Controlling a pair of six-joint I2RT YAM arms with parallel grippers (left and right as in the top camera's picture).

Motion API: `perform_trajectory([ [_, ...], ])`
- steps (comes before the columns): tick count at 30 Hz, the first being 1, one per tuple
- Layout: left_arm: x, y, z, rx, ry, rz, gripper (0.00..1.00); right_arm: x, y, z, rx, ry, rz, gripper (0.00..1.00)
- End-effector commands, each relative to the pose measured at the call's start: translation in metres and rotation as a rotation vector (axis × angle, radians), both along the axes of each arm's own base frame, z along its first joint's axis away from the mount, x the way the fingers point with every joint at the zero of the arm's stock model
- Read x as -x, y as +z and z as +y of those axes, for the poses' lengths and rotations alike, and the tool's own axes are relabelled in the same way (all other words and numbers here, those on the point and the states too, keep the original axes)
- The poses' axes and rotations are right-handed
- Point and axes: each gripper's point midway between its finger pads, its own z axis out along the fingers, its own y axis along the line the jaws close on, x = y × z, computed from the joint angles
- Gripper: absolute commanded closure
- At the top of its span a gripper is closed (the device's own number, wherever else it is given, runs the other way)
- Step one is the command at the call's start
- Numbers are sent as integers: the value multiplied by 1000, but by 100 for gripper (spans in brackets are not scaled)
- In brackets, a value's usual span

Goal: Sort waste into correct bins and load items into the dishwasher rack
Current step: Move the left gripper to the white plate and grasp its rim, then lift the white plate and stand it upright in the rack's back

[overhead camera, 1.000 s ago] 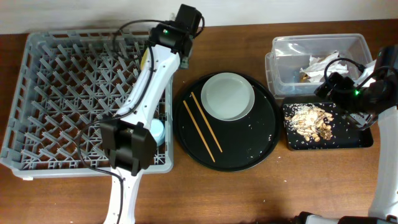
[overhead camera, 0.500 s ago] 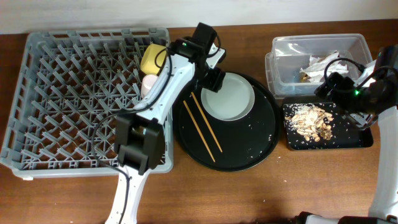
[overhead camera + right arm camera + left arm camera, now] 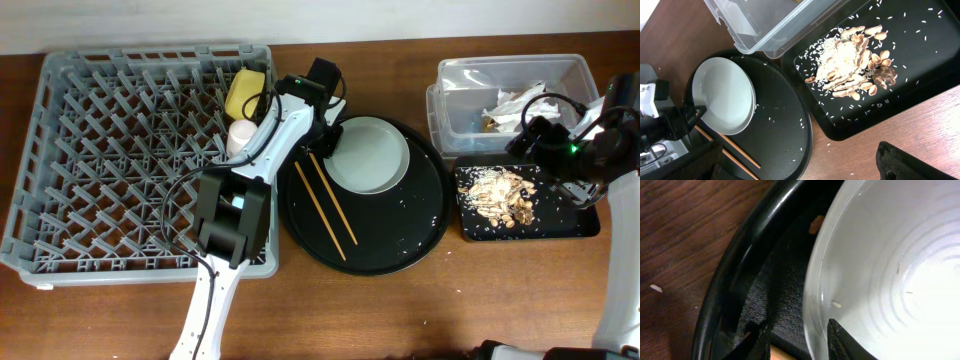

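Overhead, the left gripper (image 3: 328,145) is sitting at the left rim of the grey-white plate (image 3: 370,153) on the round black tray (image 3: 385,228). Left wrist: its fingers (image 3: 757,341) are standing apart, seemingly straddling that rim. Right wrist: the right gripper (image 3: 800,162) is hanging spread wide, empty, above the food scraps (image 3: 850,65) in the shallow black tray (image 3: 922,95).

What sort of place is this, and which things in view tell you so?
Probably a mock dish-clearing station for robots: a grey dishwasher rack, a round black tray carrying a plate and chopsticks, and a shallow black tray of food scraps.
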Motion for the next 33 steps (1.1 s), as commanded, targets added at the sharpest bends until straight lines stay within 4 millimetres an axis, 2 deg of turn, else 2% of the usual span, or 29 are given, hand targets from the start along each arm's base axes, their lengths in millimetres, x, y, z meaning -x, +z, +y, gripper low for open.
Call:
perform_trajectory([
  [1,5,-1,-2,21,-1,23,70,0,-3,0,8,6,10,2],
  [2,5,-1,-3,27,-1,25,76,0,-3,0,8,6,10,2],
  [3,6,0,-5,30,-4,28,91,0,-3,0,8,6,10,2],
  [5,7,0,-6,29,-6,28,99,0,-3,0,8,6,10,2],
  [9,7,3,-6,29,-6,28,99,0,-3,0,8,6,10,1],
  [12,1,23,-11,44,-10,-3,99,0,-3,0,8,6,10,2],
  [15,-9,84,-15,88,18,-77,99,0,-3,0,8,6,10,2],
  [17,-10,115,-15,105,17,-113,99,0,-3,0,8,6,10,2],
  [19,-10,156,-8,97,28,-185,99,0,-3,0,8,6,10,2],
  [20,-11,170,0,69,40,-220,99,0,-3,0,8,6,10,2],
  [21,-10,190,17,7,69,-274,99,0,-3,0,8,6,10,2],
  [23,-7,216,48,-94,155,-347,99,0,-3,0,8,6,10,2],
  [24,-8,240,64,-133,203,-426,99,0,-3,0,8,6,10,2],
  [25,-8,255,71,-132,222,-463,99,0,-3,0,8,6,10,2],
  [26,-8,276,91,-164,306,-529,99,0,-3,0,8,6,10,2],
  [27,-4,311,124,-209,390,-615,99,0,-3,0,8,6,10,2],
  [30,10,365,197,-337,563,-754,99,0,-3,0,8,6,10,2],
  [32,20,387,257,-481,729,-816,99,0,-3,0,8,6,10,2],
  [33,19,387,272,-527,765,-817,99,0,-3,0,8,6,10,2],
])
